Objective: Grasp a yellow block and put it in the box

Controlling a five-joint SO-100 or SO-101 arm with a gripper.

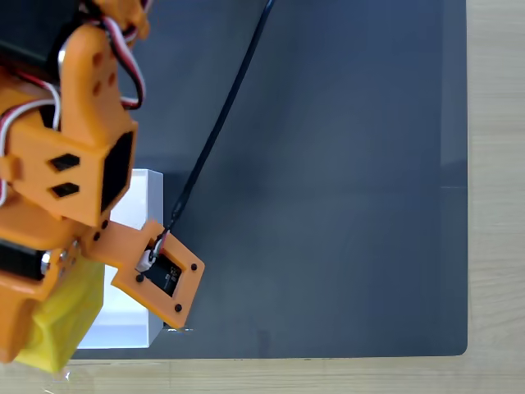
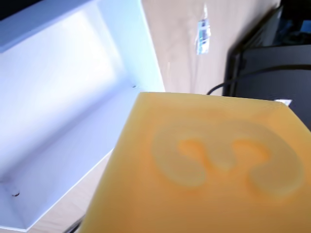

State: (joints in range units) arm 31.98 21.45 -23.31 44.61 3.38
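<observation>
- My arm [image 1: 74, 139] comes in from the top left corner of the fixed view and bends down along the left edge. Its orange shell is large and close to the lens.
- My wrist points toward the bottom left corner of that view, and my claw [image 1: 33, 324] ends there, just over the near edge of the dark mat [image 1: 328, 164].
- An orange plate [image 1: 164, 275] carrying a small camera sticks out sideways from my wrist, behind the claw and angled toward it.
- A black cable [image 1: 221, 115] runs from that plate away from the claw, across the mat and out at the top of the view.
- The yellow block [image 1: 66, 324] sits right at my claw, pressed against the orange finger beside it.
- In the wrist view the block [image 2: 209, 165] is just in front of the lens. It is blurred, with a curved raised shape showing on its face.
- My claw is clenched on the block; the fingertips are hidden by my own arm and by the block.
- The white box [image 1: 152, 246] lies directly under my wrist and claw, with its far wall and one corner clear of my arm.
- In the wrist view the box [image 2: 131, 53] opens beyond and to the left of the block. The inside is white, and the block overlaps its nearer wall.
- Past the box, farther from the claw, is the dark mat.
</observation>
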